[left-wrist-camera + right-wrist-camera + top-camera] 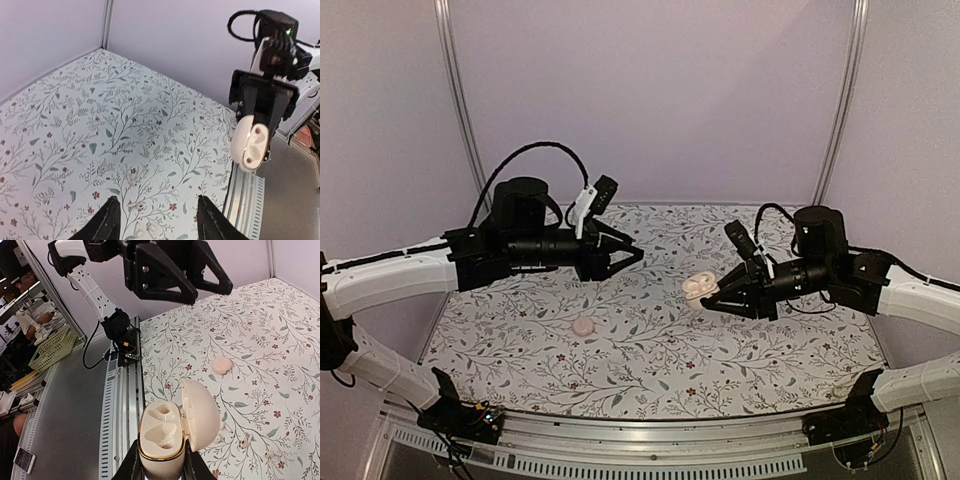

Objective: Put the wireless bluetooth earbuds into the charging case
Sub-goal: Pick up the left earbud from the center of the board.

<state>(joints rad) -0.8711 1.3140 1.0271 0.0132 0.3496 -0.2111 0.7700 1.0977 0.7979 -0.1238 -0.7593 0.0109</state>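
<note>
Your right gripper (161, 464) clasped the open charging case (165, 440); your left gripper (628, 260), spread and empty, needed lowering squarely over the nearer earbuds (583, 326).

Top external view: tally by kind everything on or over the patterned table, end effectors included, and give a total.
End effectors: 2, the left end effector and the right end effector
Open charging case: 1
Small pale pink lump: 1
Small white earbuds: 4
Total: 8
</note>
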